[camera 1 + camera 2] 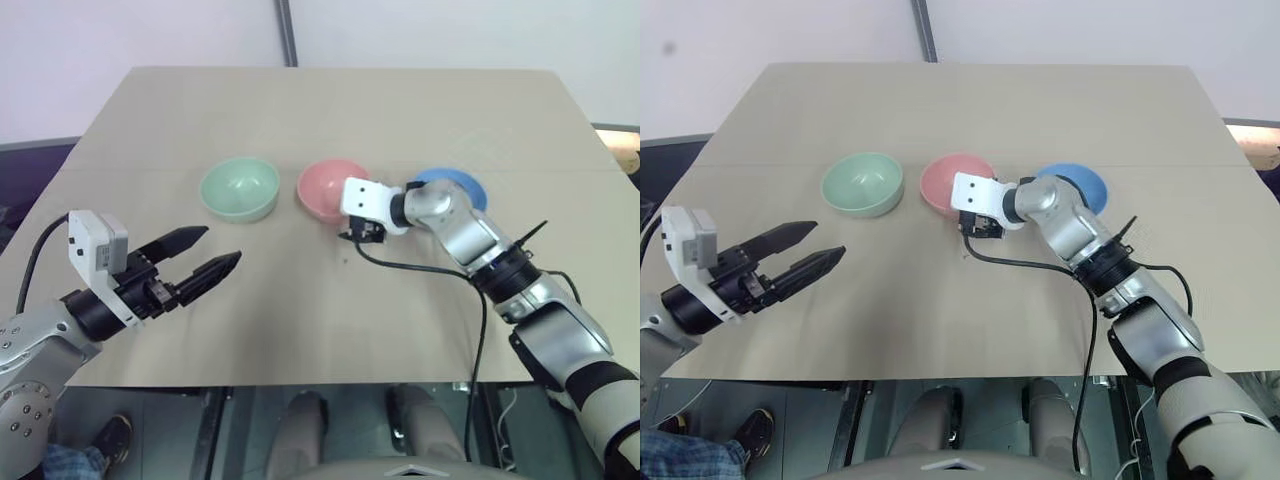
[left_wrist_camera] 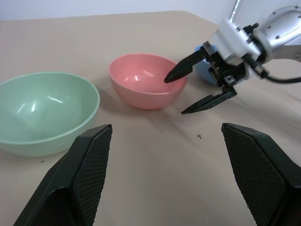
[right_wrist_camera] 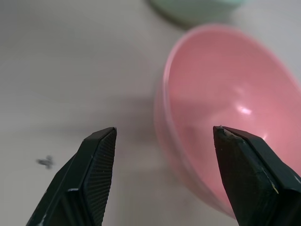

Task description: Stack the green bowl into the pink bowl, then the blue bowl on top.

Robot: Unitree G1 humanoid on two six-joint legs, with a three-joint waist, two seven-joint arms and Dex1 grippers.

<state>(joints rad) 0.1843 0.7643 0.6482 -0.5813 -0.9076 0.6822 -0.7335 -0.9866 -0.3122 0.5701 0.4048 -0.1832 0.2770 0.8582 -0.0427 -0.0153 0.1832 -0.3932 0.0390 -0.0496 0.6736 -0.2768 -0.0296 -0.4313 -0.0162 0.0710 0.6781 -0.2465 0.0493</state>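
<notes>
I see my right gripper [image 2: 200, 89] spread wide astride the pink bowl's [image 1: 327, 187] near rim, my left gripper [image 1: 205, 255] gaping empty near the green bowl [image 1: 239, 187], blue bowl [image 1: 1080, 183] untouched.

A wide tan table [image 1: 330, 110] fills most of the frame, its far edge running across the top and its near edge low in the picture. A faint seam crosses the tabletop from left to right about a third of the way down. A small dark speck [image 2: 200, 137] lies on the bare surface near the centre; it may be a crumb or a scuff. Behind the table stands a pale wall [image 1: 130, 35], with a grey vertical post [image 1: 287, 32] rising at top centre. Along the bottom left edge, a shoe [image 1: 112, 438] rests on the dark floor below the table.
</notes>
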